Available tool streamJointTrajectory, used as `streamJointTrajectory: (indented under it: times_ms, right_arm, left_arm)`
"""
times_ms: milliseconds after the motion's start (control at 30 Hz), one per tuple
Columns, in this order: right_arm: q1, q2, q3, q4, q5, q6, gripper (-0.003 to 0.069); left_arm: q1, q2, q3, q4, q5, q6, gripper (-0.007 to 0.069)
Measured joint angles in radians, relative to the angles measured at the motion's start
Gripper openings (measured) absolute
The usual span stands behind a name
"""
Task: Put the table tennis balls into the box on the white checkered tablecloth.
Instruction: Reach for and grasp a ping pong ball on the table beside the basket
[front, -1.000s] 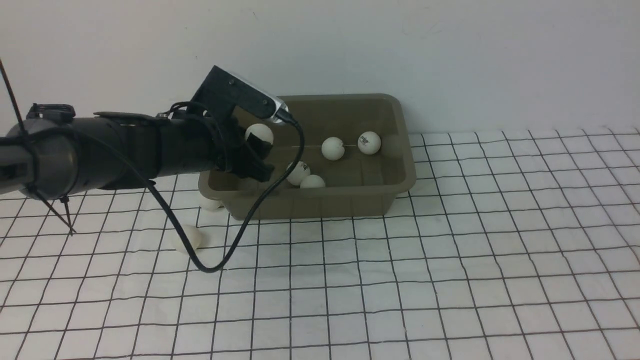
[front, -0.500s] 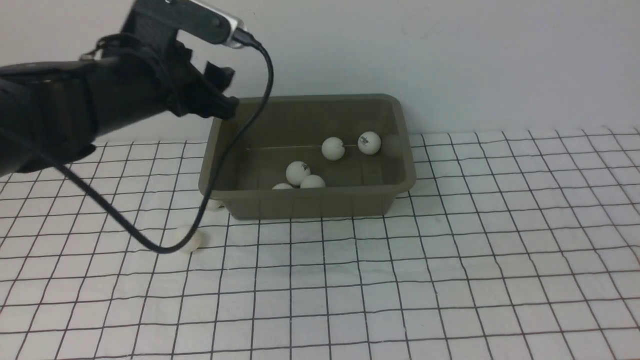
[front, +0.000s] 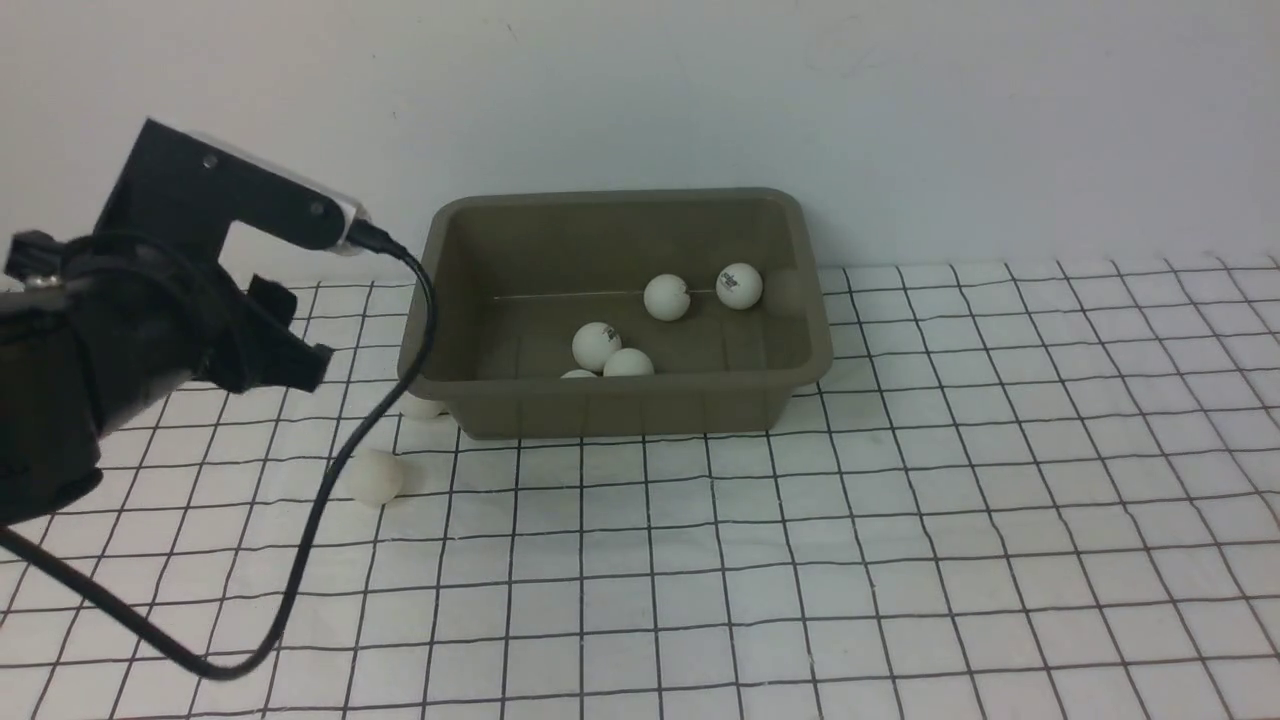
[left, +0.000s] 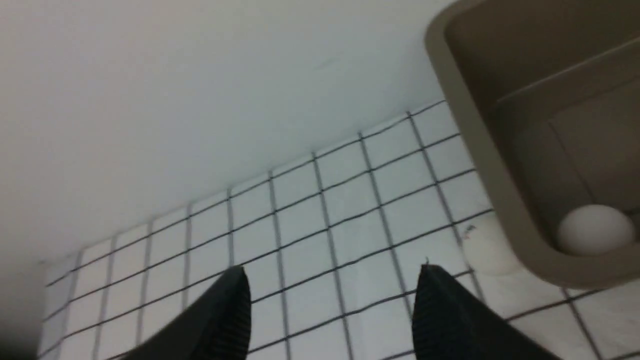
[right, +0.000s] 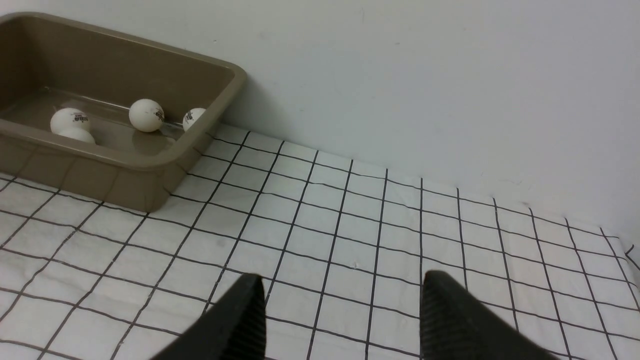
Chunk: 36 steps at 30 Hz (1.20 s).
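Your left claw (front: 290, 335) hangs over the white checkered tablecloth (front: 900, 500) at about 9 o'clock from the box (front: 610, 412), clear of its rim. Its wrist view shows the two fingers (left: 225, 310) moderately apart with only cloth between them, so it carries nothing. Your right claw (right: 340, 310) is outside the front view. Its own camera shows its fingers (right: 445, 310) parted and empty over bare cloth, well away from the box.

Five of the table tennis balls (front: 666, 297) lie inside the box. Two sit toward 1 o'clock on its floor, near the far wall. Three cluster by the near wall around 6 o'clock, and one of those (front: 578, 374) is mostly hidden behind that wall.

Two balls are outside. One (front: 422, 406) is tucked just beside the box's near-left corner, at its 8 o'clock. The other (front: 376, 476) rests on open cloth farther out toward 7 o'clock, with the black cable (front: 330, 480) passing just beside it.
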<state>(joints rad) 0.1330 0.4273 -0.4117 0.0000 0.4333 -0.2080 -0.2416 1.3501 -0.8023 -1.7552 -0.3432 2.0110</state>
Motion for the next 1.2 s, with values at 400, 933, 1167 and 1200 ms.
streamJointTrajectory:
  times_ms: [400, 933, 1167, 1200]
  right_arm:
    - [0.0, 0.0, 0.0, 0.0, 0.0, 0.0, 0.0388]
    - [0.0, 0.0, 0.0, 0.0, 0.0, 0.0, 0.0388]
    - [0.0, 0.0, 0.0, 0.0, 0.0, 0.0, 0.0388]
    - [0.0, 0.0, 0.0, 0.0, 0.0, 0.0, 0.0388]
  left_arm:
    - [0.0, 0.0, 0.023, 0.035, 0.74, -0.142, 0.0395]
    - [0.043, -0.004, 0.023, 1.381, 0.841, -1.47, 0.0305]
    - [0.168, -0.004, 0.023, 1.537, 0.738, -1.514, 0.0324]
    - [0.178, -0.002, 0.023, 1.53, 0.733, -1.488, 0.0342]
